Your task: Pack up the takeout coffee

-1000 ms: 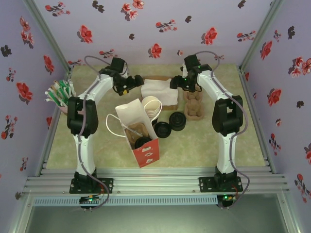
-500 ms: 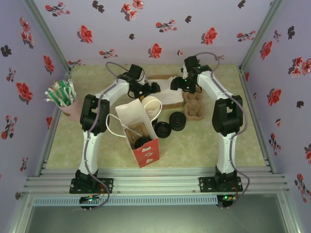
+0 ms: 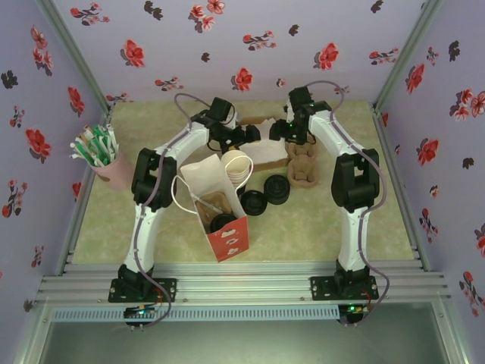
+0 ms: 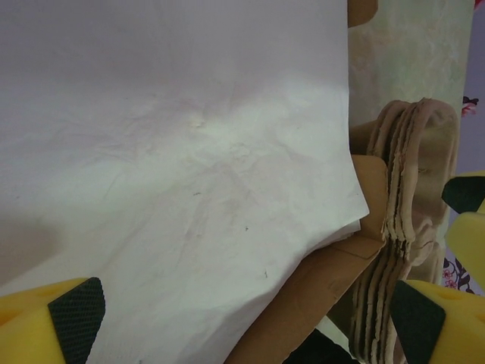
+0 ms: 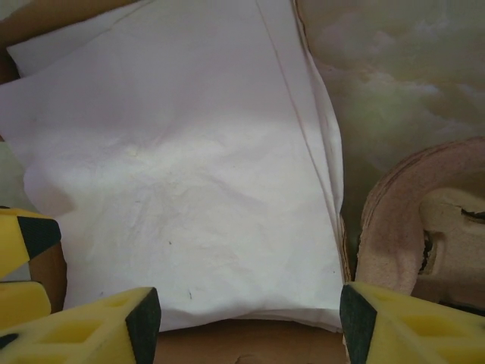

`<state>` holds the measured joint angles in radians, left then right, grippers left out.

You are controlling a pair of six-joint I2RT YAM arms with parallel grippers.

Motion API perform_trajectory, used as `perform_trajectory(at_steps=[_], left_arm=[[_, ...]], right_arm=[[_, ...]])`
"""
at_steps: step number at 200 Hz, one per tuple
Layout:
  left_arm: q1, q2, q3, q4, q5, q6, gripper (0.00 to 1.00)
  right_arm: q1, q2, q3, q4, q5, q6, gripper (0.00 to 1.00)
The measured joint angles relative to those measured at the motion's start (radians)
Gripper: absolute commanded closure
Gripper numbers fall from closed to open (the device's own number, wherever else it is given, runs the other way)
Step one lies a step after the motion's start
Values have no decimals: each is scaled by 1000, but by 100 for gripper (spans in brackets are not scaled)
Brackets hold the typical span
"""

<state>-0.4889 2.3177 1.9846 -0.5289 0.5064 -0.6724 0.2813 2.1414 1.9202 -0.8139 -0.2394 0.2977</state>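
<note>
A white paper bag (image 3: 198,176) with a red side stands upright near the middle of the table (image 3: 326,227), mouth gaping upward. Inside it sits a brown pulp carrier (image 3: 204,208), and the takeout coffee (image 3: 223,221) rests in that carrier down near the red end. At the left edge a pink cup (image 3: 114,171) holds a bunch of straws (image 3: 92,144). A nested stack of cream cups (image 3: 236,165) lies just beside the bag's mouth. Behind it are white napkins (image 3: 261,153) on a brown cardboard sheet (image 4: 318,292), with a pile of spare carriers (image 3: 303,168) just to their right. Two loose black lids (image 3: 254,202) (image 3: 276,188) sit close to the bag's right side. The front right and front left of the table are open, while the back centre is crowded. The left gripper (image 3: 246,136) hangs over the napkins with its fingers (image 4: 76,311) spread wide, holding nothing. The right gripper (image 3: 279,130) faces it over the same napkins, its fingers (image 5: 140,322) apart and pinching nothing. The coffee shows as a small dark round top, too small to make out more
</note>
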Motion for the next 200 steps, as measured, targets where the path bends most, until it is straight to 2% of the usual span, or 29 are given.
perform_trajectory(at_steps=[59,129,161,200], left_arm=[[37,-51,-85,43,19,-2,1],[117,-163,-84,24,9,13,1],[166,-151,-67,-27,-41,34,1],[187,-46,41,-34,-66,48,1]], right_arm=[[30,34,129,-25,47,-37,38],[44,107,172,-61,74,-49,37],[44,113,172,-73,83,-61,37],[44,174,206,-83,85,-63,37]])
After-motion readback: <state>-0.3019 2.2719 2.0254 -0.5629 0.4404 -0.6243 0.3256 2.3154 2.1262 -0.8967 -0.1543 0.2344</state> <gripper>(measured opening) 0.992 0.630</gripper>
